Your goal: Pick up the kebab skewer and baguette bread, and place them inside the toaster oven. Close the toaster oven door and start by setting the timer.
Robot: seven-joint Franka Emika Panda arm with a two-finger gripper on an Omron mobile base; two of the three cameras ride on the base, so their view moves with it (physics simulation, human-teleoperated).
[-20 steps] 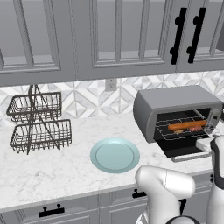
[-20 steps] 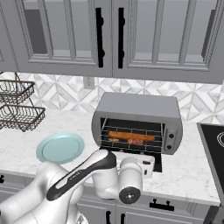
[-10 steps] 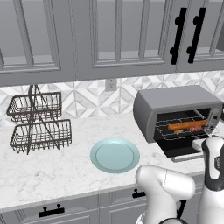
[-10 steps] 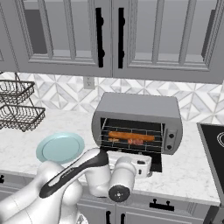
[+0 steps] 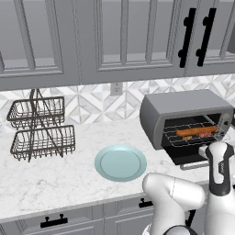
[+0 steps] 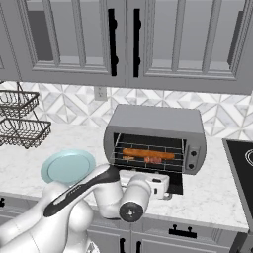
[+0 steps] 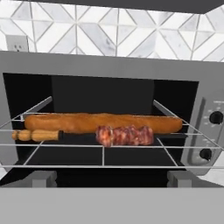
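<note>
The toaster oven [image 5: 183,108] [image 6: 155,118] [image 7: 109,65] stands on the counter, and the toaster oven door [image 5: 188,158] [image 6: 175,184] is folded down flat in front of it. On its wire rack the baguette bread [image 7: 103,122] [image 6: 148,153] [image 5: 195,131] lies lengthwise. The kebab skewer [image 7: 124,135] [image 6: 129,158] rests just in front of it, touching it. My gripper [image 6: 153,177] hovers above the lowered door and faces the cavity, open and holding nothing. Its fingertips are spread wide apart. Two control knobs [image 7: 215,117] sit on the strip at the right.
A pale blue plate [image 5: 120,162] [image 6: 67,166] lies on the marble counter left of the oven. A two-tier wire basket [image 5: 39,128] [image 6: 20,121] stands at the far left. A dark cooktop [image 6: 242,168] borders the counter on the right, and wall cabinets hang overhead.
The arm has shifted slightly to the left in front of the oven. The bread, the skewer and the lowered door have stayed where they were, and the gripper stays open.
</note>
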